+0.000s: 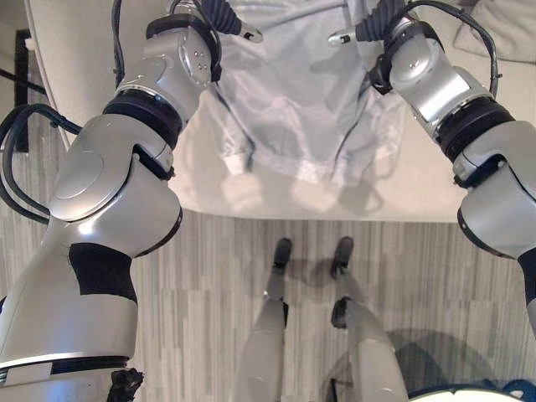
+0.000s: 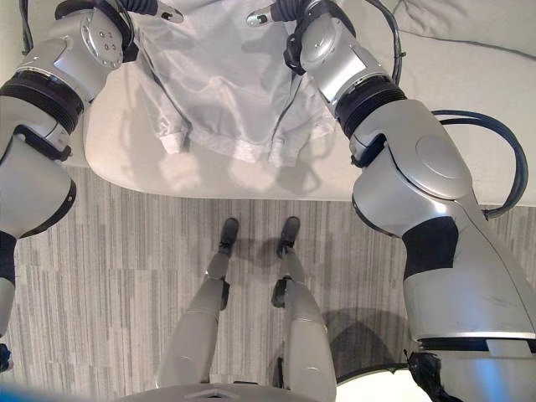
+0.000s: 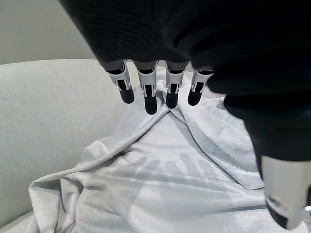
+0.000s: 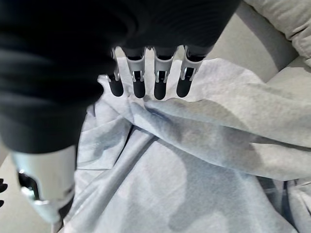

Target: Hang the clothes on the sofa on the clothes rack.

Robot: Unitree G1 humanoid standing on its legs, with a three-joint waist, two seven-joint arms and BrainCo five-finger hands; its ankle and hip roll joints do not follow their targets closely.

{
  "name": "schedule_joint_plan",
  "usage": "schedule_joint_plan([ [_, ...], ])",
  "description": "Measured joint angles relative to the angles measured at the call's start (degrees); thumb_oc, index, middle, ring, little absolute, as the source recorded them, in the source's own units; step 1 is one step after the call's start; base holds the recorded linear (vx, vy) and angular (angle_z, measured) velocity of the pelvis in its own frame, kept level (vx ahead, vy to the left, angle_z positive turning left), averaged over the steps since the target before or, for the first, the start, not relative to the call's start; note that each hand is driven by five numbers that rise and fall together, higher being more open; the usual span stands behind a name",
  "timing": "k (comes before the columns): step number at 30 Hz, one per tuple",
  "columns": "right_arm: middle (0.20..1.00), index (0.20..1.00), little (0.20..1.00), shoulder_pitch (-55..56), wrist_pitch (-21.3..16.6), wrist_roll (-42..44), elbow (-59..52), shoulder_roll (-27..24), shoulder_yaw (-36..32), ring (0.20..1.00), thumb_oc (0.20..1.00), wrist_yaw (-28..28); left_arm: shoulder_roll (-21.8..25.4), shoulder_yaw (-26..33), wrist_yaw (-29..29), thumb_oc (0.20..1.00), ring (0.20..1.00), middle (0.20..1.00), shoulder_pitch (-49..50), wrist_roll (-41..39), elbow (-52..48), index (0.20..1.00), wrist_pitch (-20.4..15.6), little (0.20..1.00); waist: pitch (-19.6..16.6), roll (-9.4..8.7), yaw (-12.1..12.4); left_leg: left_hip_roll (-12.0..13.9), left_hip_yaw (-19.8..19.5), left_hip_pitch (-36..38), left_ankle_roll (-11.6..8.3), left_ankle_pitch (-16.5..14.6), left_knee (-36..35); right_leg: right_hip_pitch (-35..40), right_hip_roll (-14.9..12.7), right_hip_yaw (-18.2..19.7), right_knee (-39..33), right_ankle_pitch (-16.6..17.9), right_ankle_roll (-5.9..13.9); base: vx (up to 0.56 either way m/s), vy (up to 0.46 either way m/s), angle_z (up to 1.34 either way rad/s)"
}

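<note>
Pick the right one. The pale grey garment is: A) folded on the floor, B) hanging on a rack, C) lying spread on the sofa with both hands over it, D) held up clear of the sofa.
C: the garment lies spread on the sofa, the left hand and right hand above it, fingers straight.

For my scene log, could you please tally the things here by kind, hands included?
Shirt: 1
Sofa: 1
Cushion: 1
Hands: 2, left hand and right hand, both open over the shirt
Total: 5
</note>
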Motion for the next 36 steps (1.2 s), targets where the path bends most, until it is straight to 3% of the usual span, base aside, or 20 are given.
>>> schedule_joint_plan([
  [10, 1.000, 1.000, 1.000, -0.03, 0.02, -0.04, -0.18, -0.27, -0.22, 1.000, 1.000, -0.12, 0.17, 0.29, 0.72, 1.000, 1.000, 1.000, 0.03, -0.01, -0.44, 1.000, -0.02, 1.000, 0.02, -0.03, 0.13, -0.07, -0.18, 1.10, 0.06, 0.05, -0.02, 1.17, -0.20, -0.13, -0.02, 0.00, 0.00, 0.00, 0.003, 0.00],
  [17, 1.000, 1.000, 1.000, 0.09, 0.00, -0.06, -0.73, -0.29, -1.92, 1.000, 1.000, -0.10, 3.40, 1.34, 1.02, 1.000, 1.000, 1.000, 1.41, -0.01, -2.31, 1.000, -0.11, 1.000, 0.04, -0.07, 0.44, -0.43, 0.09, 4.07, 0.12, -0.94, 1.56, 4.72, -0.16, 0.35, -0.09, -0.19, 0.24, 0.00, 0.085, -0.02],
  [20, 1.000, 1.000, 1.000, 0.24, 0.05, -0.14, -0.59, -0.61, -4.45, 1.000, 1.000, -0.26, 4.13, 1.39, 1.07, 1.000, 1.000, 1.000, 2.35, -0.04, -2.50, 1.000, 0.06, 1.000, 0.04, -0.06, 0.26, -1.42, 0.28, 4.61, 0.79, -2.54, 4.57, 5.42, -1.08, 0.75, 2.47, -1.56, 1.24, 0.05, 0.204, -0.01],
  [24, 1.000, 1.000, 1.000, 2.04, 0.09, -0.36, -0.60, -3.36, -6.56, 1.000, 1.000, -0.32, 3.89, 3.13, 1.34, 1.000, 1.000, 1.000, 3.94, -0.34, -4.70, 1.000, -0.19, 1.000, 0.03, 0.00, -0.23, -4.26, 0.34, 5.59, 3.35, -7.63, 12.16, 4.79, -4.34, 2.38, 14.22, -7.55, 2.19, 0.16, 0.108, 0.11],
  [25, 1.000, 1.000, 1.000, 3.39, 0.09, -0.36, -0.55, -3.70, -6.78, 1.000, 1.000, -0.97, 3.39, 4.12, 1.48, 1.000, 1.000, 1.000, 5.94, -0.56, -4.97, 1.000, -0.20, 1.000, -0.38, -0.05, -0.22, -5.51, 0.56, 6.87, 4.14, -8.64, 13.79, 5.66, -5.24, 4.82, 16.76, -9.40, 2.84, 0.23, -0.060, 0.13],
  [27, 1.000, 1.000, 1.000, 4.34, 0.00, -0.36, -1.40, -3.71, -7.34, 1.000, 1.000, -1.10, 3.32, 5.22, 1.53, 1.000, 1.000, 1.000, 7.05, -0.64, -4.52, 1.000, -0.15, 1.000, -1.17, -0.38, -0.64, -5.80, -0.04, 7.46, 4.43, -8.86, 13.86, 5.74, -4.94, 5.44, 16.37, -9.69, 3.38, 0.33, -0.086, 0.11],
  [28, 1.000, 1.000, 1.000, 5.12, -0.11, -0.37, -2.46, -3.71, -8.23, 1.000, 1.000, -1.07, 3.15, 5.26, 1.57, 1.000, 1.000, 1.000, 7.10, -0.63, -3.35, 1.000, -0.04, 1.000, -1.27, -0.34, -1.11, -5.68, -2.08, 7.88, 4.96, -8.51, 13.18, 5.83, -4.03, 4.60, 15.47, -10.68, 5.08, 0.37, -0.070, 0.19],
  [32, 1.000, 1.000, 1.000, 8.71, -0.02, -1.67, -2.43, -3.47, -12.75, 1.000, 1.000, -0.94, 2.57, 7.72, 1.46, 1.000, 1.000, 1.000, 9.48, -0.59, -1.45, 1.000, 0.96, 1.000, -1.25, -0.66, -1.81, -4.93, -5.21, 9.49, 5.76, -8.31, 11.41, 5.09, -1.49, -1.19, 5.55, -9.98, 8.17, 0.39, -0.121, 0.33],
  [33, 1.000, 1.000, 1.000, 9.67, 0.05, -2.24, -1.75, -4.45, -12.24, 1.000, 1.000, -0.81, 2.54, 8.66, 1.24, 1.000, 1.000, 1.000, 11.80, -0.48, -1.94, 1.000, 0.63, 1.000, -1.52, -1.51, -1.32, -5.74, -5.02, 10.88, 4.77, -9.44, 10.39, 4.57, -2.79, -3.89, 7.75, -10.32, 7.86, 0.39, -0.179, 0.51],
  [34, 1.000, 1.000, 1.000, 10.20, -0.02, -2.27, -0.70, -4.37, -12.35, 1.000, 1.000, -0.80, 2.37, 8.37, 1.23, 1.000, 1.000, 1.000, 12.97, -0.50, -1.34, 1.000, 0.75, 1.000, -1.99, -2.10, -1.09, -5.87, -5.02, 11.99, 4.77, -9.46, 9.08, 3.59, -3.57, -2.52, 14.95, -10.95, 6.72, 0.49, -0.236, 0.60],
  [35, 1.000, 1.000, 1.000, 11.34, 0.20, -2.33, -0.62, -4.72, -11.28, 1.000, 1.000, -0.84, 2.22, 9.27, 1.26, 1.000, 1.000, 1.000, 14.66, -0.50, -1.83, 1.000, 0.78, 1.000, -3.41, -2.90, -1.47, -5.52, -5.17, 12.54, 4.83, -9.86, 8.09, 4.25, -3.34, -0.69, 17.49, -11.76, 4.93, 0.17, -0.107, 0.55],
  [36, 1.000, 1.000, 1.000, 11.65, 0.26, -2.78, -0.58, -4.86, -11.20, 1.000, 1.000, -0.78, 2.70, 9.50, 1.31, 1.000, 1.000, 1.000, 15.47, -0.56, -2.45, 1.000, 0.88, 1.000, -4.14, -3.35, -1.63, -4.82, -4.90, 12.74, 4.60, -10.33, 7.77, 5.14, -2.90, -2.41, 15.27, -11.68, 2.37, 0.23, -0.136, 0.58],
])
